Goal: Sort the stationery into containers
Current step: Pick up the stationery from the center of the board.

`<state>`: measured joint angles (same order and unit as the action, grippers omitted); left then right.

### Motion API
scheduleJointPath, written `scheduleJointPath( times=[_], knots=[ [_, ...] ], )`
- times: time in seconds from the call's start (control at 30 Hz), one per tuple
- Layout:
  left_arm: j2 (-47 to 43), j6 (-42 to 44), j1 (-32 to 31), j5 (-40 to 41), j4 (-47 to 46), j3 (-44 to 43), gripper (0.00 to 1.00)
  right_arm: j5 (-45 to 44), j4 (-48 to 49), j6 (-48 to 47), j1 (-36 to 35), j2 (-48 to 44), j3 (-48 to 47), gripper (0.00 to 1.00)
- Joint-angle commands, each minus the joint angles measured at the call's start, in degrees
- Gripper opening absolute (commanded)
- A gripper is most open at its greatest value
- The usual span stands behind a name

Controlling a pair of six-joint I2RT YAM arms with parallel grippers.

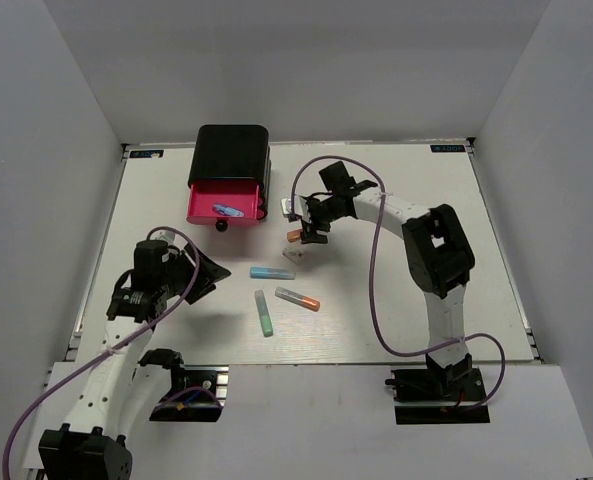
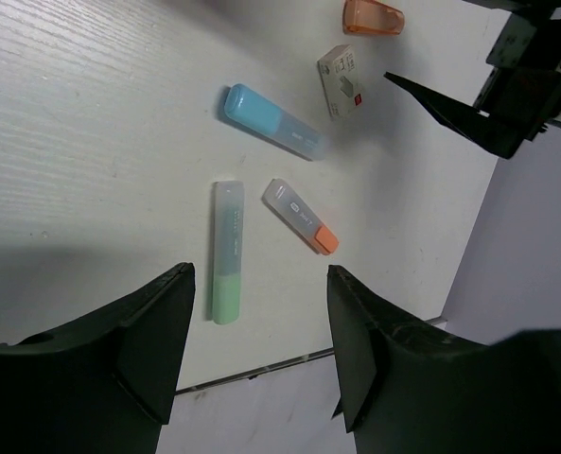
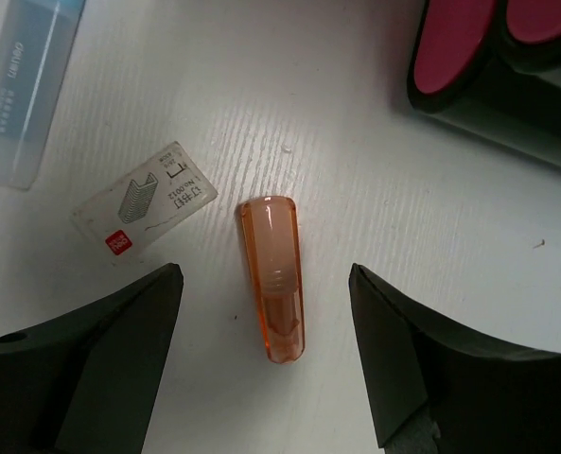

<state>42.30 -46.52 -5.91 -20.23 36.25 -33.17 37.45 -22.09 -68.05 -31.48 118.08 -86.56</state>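
Nearest the bases, the left gripper (image 2: 259, 274) hangs with its jaws spread and nothing between them, over bare table to the left of the scattered stationery. To its right lies a translucent green-ended plastic stick (image 2: 227, 253). Beside that is a short grey stick with an orange tip (image 2: 300, 216), and farther out a light blue stick (image 2: 273, 121). All three lie apart on the white table (image 1: 396, 290).

Beyond them sits a small white printed block (image 3: 142, 201), and next to it a tapered translucent orange stick (image 3: 274, 280). The right gripper (image 3: 263, 274) straddles this orange stick with its jaws wide, one on each side. It sits low over the table.

Farthest back, the glossy black rounded cabinet (image 1: 232, 150) has one pink drawer (image 1: 204, 205) pulled out, with a blue stick (image 1: 228, 210) inside it.

The likely next step is closing on the orange stick. Its smooth taper could slip out of an off-centre pinch. The white block sits close enough for a descending finger to nudge it. Carried low, the stick could catch the drawer's front.
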Motion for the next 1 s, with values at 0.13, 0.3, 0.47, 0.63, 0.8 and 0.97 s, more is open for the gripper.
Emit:
scheduleJointPath(
  times=[0.13, 0.3, 0.47, 0.63, 0.8, 0.97],
  knots=[
    [-2.31, -2.08, 0.02, 1.42, 1.98, 0.99, 0.68, -0.36, -7.27, -5.95, 0.46, 6.01, -6.77, 0.74],
    [-0.91, -2.61, 0.02, 1.42, 0.76, 1.00, 0.68, -1.94, -6.65, -3.85, 0.55, 8.92, -10.27, 0.72],
    [0.32, -2.61, 0.02, 1.42, 0.22, 0.47, 0.68, -3.08, -13.48, -6.82, 0.81, 13.04, -15.03, 0.64],
    [0.32, -2.61, 0.02, 1.42, -0.39, 0.47, 0.68, -4.75, -27.70, -12.10, 0.99, 17.53, -21.52, 0.47],
    [0.32, -3.13, 0.02, 0.90, -1.62, 0.47, 0.68, -7.13, -36.09, -19.66, 1.07, 17.89, -22.51, 0.29],
    [0.85, -3.14, 0.02, 0.89, -3.46, 1.00, 0.68, -7.05, -35.06, -15.20, 1.69, 15.08, -20.50, 0.11]
  ],
)
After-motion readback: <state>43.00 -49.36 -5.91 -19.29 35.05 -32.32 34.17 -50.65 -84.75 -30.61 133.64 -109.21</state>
